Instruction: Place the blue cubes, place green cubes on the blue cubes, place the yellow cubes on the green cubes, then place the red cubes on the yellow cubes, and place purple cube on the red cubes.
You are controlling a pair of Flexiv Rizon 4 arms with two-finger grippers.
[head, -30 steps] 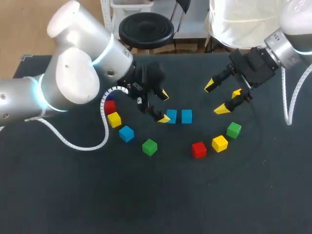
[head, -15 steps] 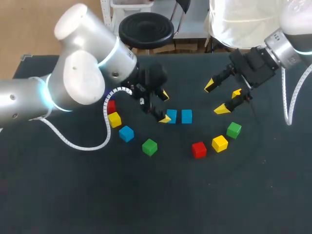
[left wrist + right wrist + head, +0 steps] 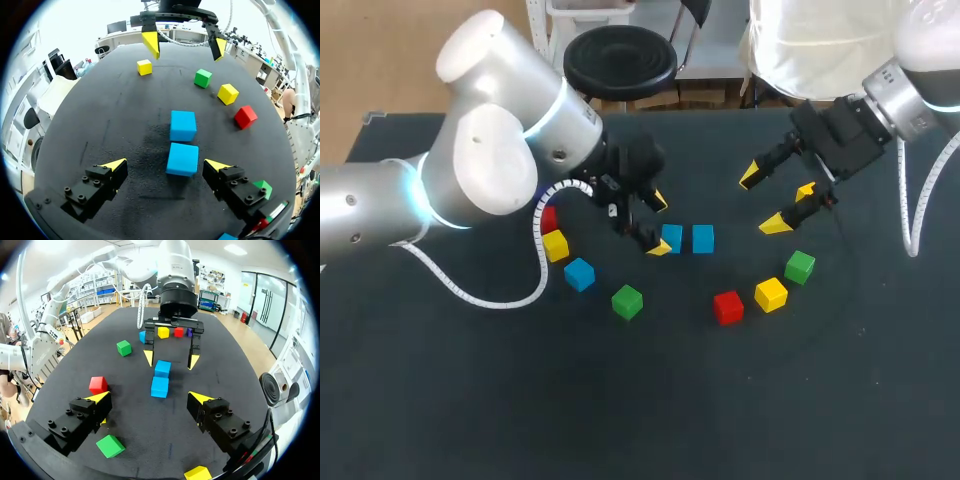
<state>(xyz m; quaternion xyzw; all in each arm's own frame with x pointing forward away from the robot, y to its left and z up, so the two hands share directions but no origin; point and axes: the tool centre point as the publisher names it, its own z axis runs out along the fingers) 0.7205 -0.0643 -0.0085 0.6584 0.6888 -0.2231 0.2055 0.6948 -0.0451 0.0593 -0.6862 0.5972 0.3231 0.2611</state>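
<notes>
Two blue cubes (image 3: 671, 238) (image 3: 703, 238) sit side by side mid-table. My left gripper (image 3: 658, 224) hovers open at their left end. In the left wrist view the nearer blue cube (image 3: 182, 159) lies between and just ahead of the open fingers of this gripper (image 3: 165, 165), untouched, with the second blue cube (image 3: 183, 125) behind it. My right gripper (image 3: 765, 200) hangs open at the back right, holding nothing. A third blue cube (image 3: 579, 273), green cubes (image 3: 627, 301) (image 3: 800, 266), yellow cubes (image 3: 555, 245) (image 3: 771, 294) and red cubes (image 3: 728, 307) (image 3: 548, 218) lie scattered. A purple cube (image 3: 189, 332) shows behind my left arm.
Another yellow cube (image 3: 144, 67) rests under my right gripper (image 3: 184, 46). My left arm's white cable (image 3: 535, 215) loops over the cubes at the left. The front half of the black table (image 3: 640, 400) holds no objects.
My left arm's elbow has swung slightly right and to the front; its gripper has barely shifted beside the blue pair. The right arm and all cubes are unmoved.
</notes>
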